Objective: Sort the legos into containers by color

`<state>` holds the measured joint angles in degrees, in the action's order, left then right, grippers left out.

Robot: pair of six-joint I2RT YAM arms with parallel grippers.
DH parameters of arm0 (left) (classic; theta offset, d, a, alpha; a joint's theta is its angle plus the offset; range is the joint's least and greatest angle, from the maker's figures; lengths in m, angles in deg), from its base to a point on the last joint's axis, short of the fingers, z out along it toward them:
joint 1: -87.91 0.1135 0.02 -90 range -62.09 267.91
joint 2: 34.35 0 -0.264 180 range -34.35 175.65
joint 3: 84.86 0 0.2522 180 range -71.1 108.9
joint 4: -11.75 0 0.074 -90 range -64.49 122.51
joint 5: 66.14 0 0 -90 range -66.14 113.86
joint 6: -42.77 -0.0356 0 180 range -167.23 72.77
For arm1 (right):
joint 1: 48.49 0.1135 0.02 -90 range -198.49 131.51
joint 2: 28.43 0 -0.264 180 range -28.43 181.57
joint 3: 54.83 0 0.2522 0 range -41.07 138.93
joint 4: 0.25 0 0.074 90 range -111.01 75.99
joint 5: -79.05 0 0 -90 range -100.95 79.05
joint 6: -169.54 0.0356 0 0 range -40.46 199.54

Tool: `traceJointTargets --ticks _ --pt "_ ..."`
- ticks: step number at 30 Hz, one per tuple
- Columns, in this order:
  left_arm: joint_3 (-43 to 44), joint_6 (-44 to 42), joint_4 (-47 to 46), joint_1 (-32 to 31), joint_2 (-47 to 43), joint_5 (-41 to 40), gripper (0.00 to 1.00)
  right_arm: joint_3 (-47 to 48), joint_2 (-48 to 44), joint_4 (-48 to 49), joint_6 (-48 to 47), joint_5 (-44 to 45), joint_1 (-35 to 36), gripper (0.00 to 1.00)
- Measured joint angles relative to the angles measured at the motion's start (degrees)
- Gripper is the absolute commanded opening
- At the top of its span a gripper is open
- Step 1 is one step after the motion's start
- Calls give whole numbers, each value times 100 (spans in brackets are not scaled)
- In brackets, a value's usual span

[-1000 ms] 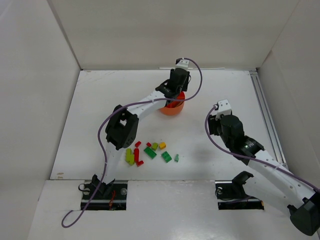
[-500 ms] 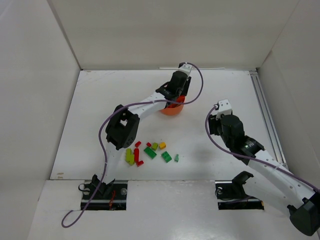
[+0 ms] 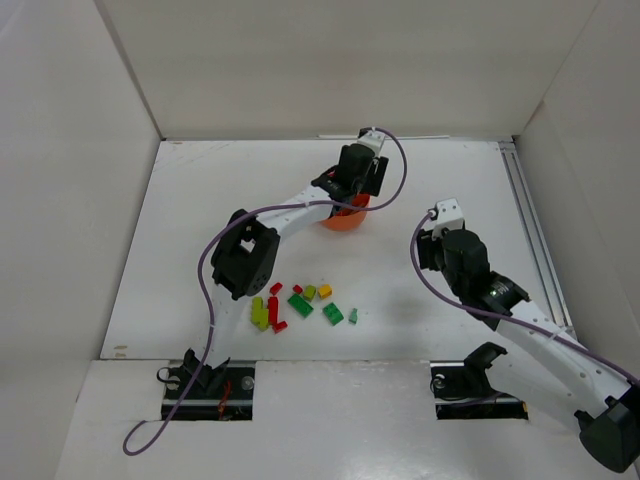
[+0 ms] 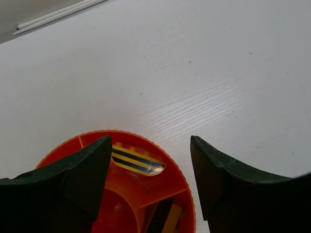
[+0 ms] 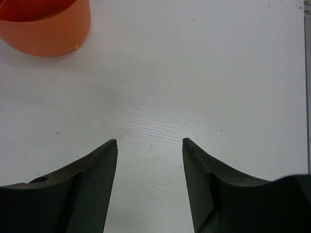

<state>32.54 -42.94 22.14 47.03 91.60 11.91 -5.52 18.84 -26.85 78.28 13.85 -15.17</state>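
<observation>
The orange dish stands at the far middle of the table, partly hidden under my left gripper. In the left wrist view my left gripper hangs open right above the dish, with nothing between its fingers. A yellow piece with dark stripes lies in one compartment and a brownish piece in the one beside it. Loose legos lie on the table nearer me: red, yellow, green, lime. My right gripper is open and empty over bare table, right of the dish.
Another green brick and a small pale green one lie at the right end of the loose cluster. White walls close the table in on three sides. A rail runs along the right edge.
My left gripper has come down slightly over the dish, and its jaws now stand apart. The right arm and the loose legos have not moved.
</observation>
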Motion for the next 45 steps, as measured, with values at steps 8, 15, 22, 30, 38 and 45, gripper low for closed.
traceJointTargets --ticks 8,15,22,30,38,45 --pt "-11 55 44 0 -68 120 84 0 -59 35 -138 -293 -2 61" --pt "-538 492 315 11 -1281 269 100 76 216 234 -612 -1458 39 61" --pt "-2476 1602 520 44 -4164 -120 100 828 1722 334 -841 -2085 1088 62" --pt "-4907 3141 1462 85 -6546 -844 100 1287 3093 437 -643 -2256 1987 61" --pt "-6004 4004 2347 85 -8190 -968 100 1329 3838 494 66 -2188 2651 61" --pt "-6227 4286 2371 83 -8861 -901 100 1370 4242 671 1073 -1620 2632 62"
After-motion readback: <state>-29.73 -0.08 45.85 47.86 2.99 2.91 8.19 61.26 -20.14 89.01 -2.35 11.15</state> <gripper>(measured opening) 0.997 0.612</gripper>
